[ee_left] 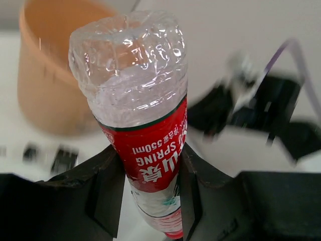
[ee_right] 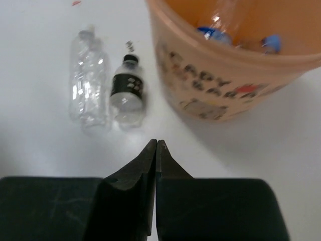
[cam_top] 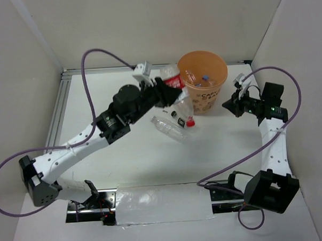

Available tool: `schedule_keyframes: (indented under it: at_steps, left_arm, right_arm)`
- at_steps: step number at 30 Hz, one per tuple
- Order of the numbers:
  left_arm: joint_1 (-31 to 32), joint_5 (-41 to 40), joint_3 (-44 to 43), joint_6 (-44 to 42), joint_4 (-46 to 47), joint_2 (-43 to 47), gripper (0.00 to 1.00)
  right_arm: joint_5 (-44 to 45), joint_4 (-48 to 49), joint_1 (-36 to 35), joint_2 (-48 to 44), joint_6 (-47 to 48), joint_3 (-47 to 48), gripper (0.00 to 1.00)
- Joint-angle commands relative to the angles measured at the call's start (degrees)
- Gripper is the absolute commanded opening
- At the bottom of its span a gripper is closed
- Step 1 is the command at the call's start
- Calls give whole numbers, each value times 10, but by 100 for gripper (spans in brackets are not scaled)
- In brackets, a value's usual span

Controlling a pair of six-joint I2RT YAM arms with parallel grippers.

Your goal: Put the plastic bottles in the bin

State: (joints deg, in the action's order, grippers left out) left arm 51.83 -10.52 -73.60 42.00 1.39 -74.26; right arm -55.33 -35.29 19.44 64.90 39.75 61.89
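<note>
My left gripper (cam_top: 169, 93) (ee_left: 153, 186) is shut on a clear bottle with a red label (cam_top: 174, 81) (ee_left: 145, 125). It holds the bottle base-up, above the table, just left of the orange bin (cam_top: 204, 105) (ee_left: 45, 95) (ee_right: 220, 85). Several bottles with blue caps lie inside the bin (cam_top: 199, 79) (ee_right: 213, 32). A clear unlabelled bottle (cam_top: 168, 127) (ee_right: 89, 85) and a black-labelled bottle (cam_top: 178, 118) (ee_right: 128, 90) lie side by side on the table left of the bin. My right gripper (cam_top: 226, 104) (ee_right: 156, 144) is shut and empty, raised to the right of the bin.
White walls close in the table on the left, back and right. A metal rail (cam_top: 62, 111) runs along the left edge. The right arm's purple cable (cam_top: 287, 83) loops beside the right wall.
</note>
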Motion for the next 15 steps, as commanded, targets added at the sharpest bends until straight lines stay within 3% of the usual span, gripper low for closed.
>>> schedule_keyframes:
  at_steps: [1, 4, 5, 7, 9, 10, 11, 12, 13, 14, 15]
  left_arm:
    - [-32, -33, -103, -75, 125, -101, 10]
    - [-44, -27, -214, -86, 165, -177, 10]
    - [-50, -27, -244, -86, 172, -229, 10]
    - [-50, -67, -331, -93, 172, -283, 11]
    - [-55, -102, -384, -98, 161, -356, 18]
    - [-60, -113, -406, -111, 155, -379, 22]
    - [-60, -121, -449, -111, 147, -400, 29]
    - [-67, -121, -470, -120, 147, -420, 48]
    - [-67, -127, -492, -135, 134, -458, 58]
    - [-67, -127, -529, -135, 114, -473, 66]
    - [-74, -118, -539, -135, 107, -483, 72]
  right_arm:
    - [-21, -78, 1, -55, 66, -30, 8]
    - [-32, -107, 1, -60, 110, -60, 22]
    - [-37, -128, 1, -60, 130, -68, 38]
    - [-44, -128, 1, -60, 157, -95, 60]
    - [-51, -144, 1, -66, 194, -106, 76]
    - [-60, -144, 1, -66, 204, -117, 80]
    - [-60, -149, 1, -72, 214, -117, 83]
    - [-66, -169, -5, -72, 230, -124, 87]
    - [-73, -183, -5, -72, 282, -124, 91]
    - [-73, -192, -15, -72, 300, -124, 100]
    - [-73, -192, -20, -72, 310, -124, 100]
